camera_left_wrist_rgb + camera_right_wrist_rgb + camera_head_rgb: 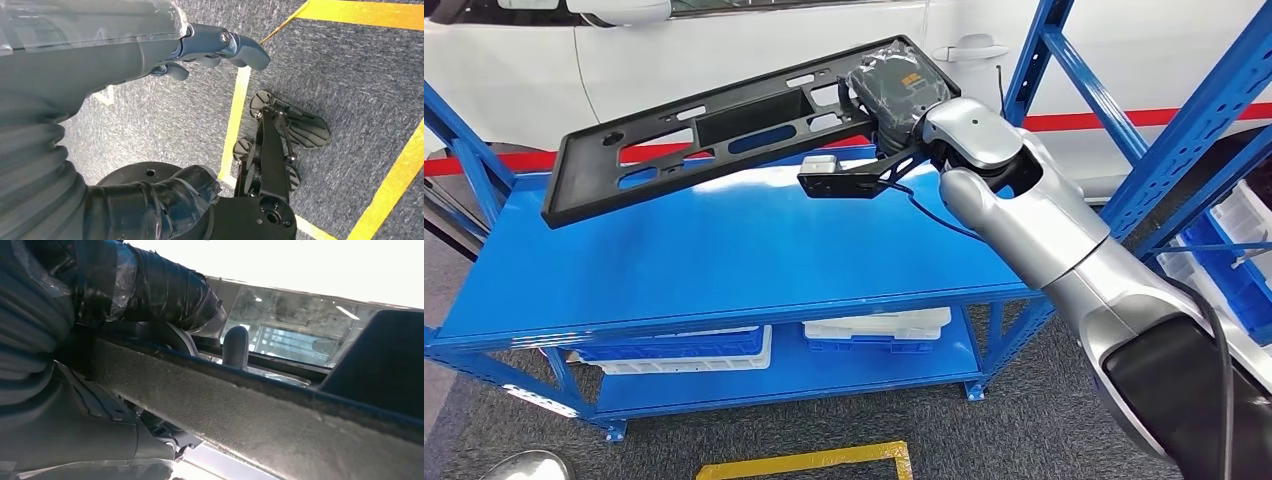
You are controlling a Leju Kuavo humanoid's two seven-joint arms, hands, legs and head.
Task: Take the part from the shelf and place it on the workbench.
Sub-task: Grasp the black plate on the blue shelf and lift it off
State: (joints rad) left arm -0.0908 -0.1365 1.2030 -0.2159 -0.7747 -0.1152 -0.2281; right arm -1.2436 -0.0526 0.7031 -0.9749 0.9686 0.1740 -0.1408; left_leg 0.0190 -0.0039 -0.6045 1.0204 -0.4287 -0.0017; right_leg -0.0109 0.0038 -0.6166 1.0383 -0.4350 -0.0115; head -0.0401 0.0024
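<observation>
Right hand (892, 92) holds black part (724, 125) above blue workbench (724, 270).

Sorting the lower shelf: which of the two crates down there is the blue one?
The left crate, under the black part's free end. It is blue with a white rim; the right crate is mostly white.

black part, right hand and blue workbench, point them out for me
black part (674, 150), head view, on its long slotted frame
right hand (892, 88), head view, on the back of the hand gripping the part's end
blue workbench (724, 255), head view, on its bare top
</observation>
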